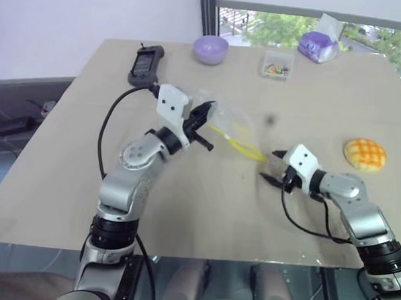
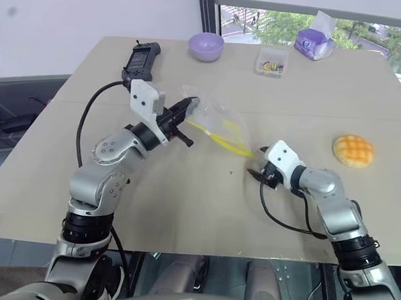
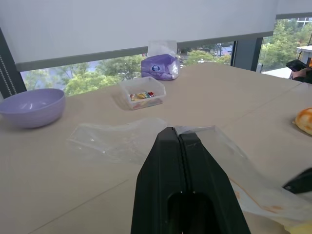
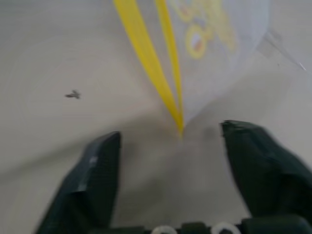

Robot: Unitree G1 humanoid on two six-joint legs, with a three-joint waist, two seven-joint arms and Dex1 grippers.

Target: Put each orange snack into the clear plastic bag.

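The clear plastic bag (image 1: pixel 234 127) hangs tilted above the middle of the table, its yellow seal strip (image 4: pixel 146 58) running down to a low corner. My left gripper (image 3: pixel 178 131) is shut on the bag's upper edge and holds it up. Just in front of that low corner, close over the tabletop, my right gripper (image 1: pixel 273 168) stands open with nothing between its fingers. The orange snack (image 1: pixel 365 154), a round bun with a grid-scored top, lies on the table to the right of the right gripper, apart from it.
At the table's far edge stand a purple bowl (image 1: pixel 211 50), a small clear box (image 1: pixel 277 64) of coloured bits and a purple wrapped pack (image 1: pixel 318 45). A black device (image 1: pixel 146 63) lies at the far left. Windows run behind the table.
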